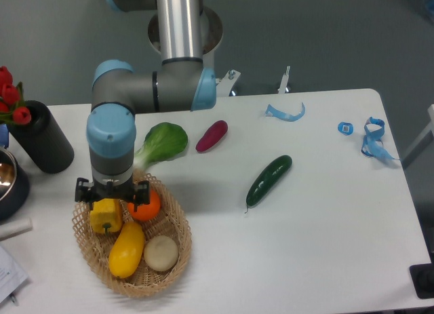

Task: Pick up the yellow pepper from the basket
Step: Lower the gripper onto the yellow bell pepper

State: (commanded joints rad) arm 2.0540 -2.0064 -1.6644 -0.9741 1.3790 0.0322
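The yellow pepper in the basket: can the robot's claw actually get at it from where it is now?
Probably yes. The gripper hangs right over the yellow pepper in the basket, with nothing lying on top of it. The orange sits close beside it, which could crowd one finger.

There are no words, numbers, labels or signs to read anywhere in this picture.
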